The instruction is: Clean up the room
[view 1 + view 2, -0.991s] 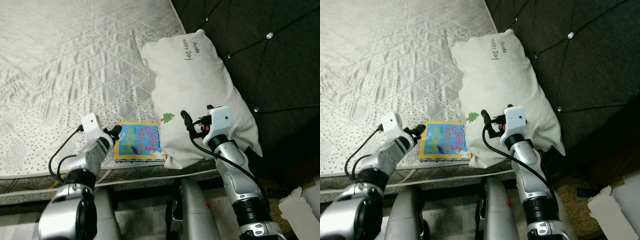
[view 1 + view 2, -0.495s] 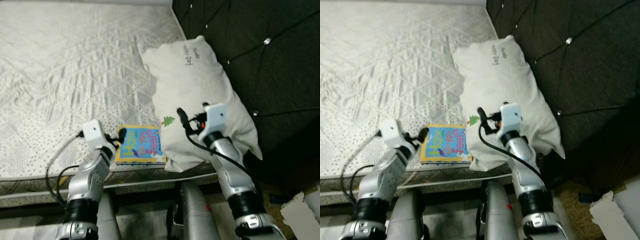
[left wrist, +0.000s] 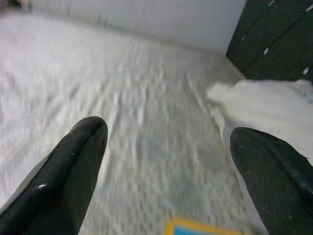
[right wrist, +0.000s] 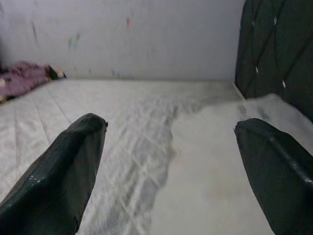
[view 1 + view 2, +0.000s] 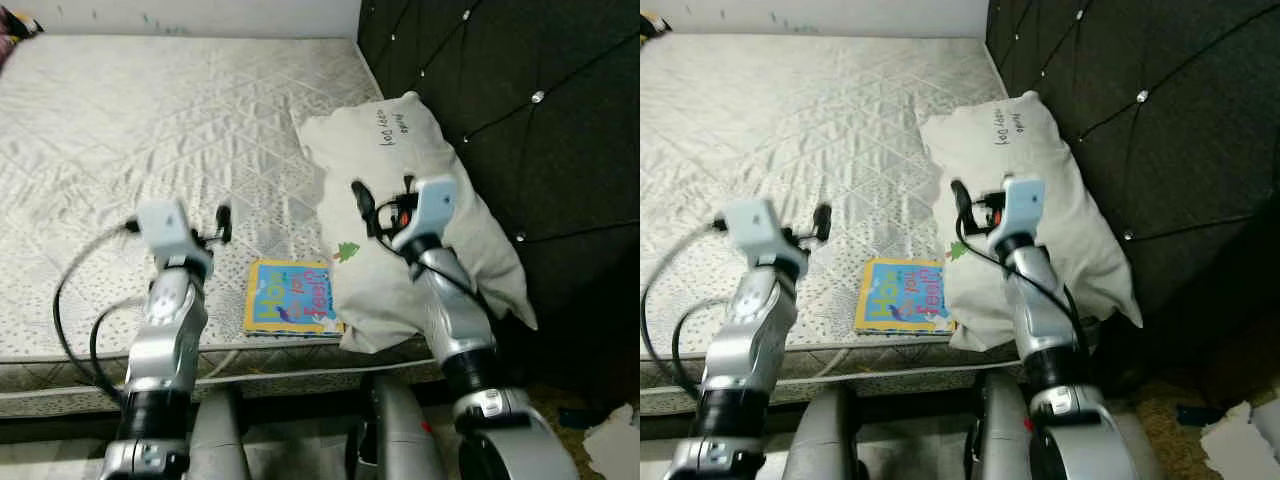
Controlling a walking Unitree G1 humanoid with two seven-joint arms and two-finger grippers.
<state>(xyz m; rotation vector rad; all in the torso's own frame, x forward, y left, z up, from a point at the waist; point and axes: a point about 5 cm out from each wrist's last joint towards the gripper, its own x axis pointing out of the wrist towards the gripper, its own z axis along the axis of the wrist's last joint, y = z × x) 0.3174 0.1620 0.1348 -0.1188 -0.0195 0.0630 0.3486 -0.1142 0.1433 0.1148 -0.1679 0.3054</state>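
The fingers [image 3: 73,176] of the left gripper [image 5: 224,222] are spread wide and empty above the mattress [image 5: 150,130]; the right gripper [image 5: 358,197] is likewise released over the pillow [image 5: 440,190]. A colourful book [image 5: 291,298] is seen lying flat at the mattress edge, touching the pillow.

Left pincer [image 3: 168,161] fingers [image 3: 63,181] spread wide, empty, above quilted mattress [image 3: 137,127]. Book [image 3: 205,228] top edge just below gap. White pillow [image 3: 266,110] near dark tufted headboard [image 3: 279,39]. View blurred.
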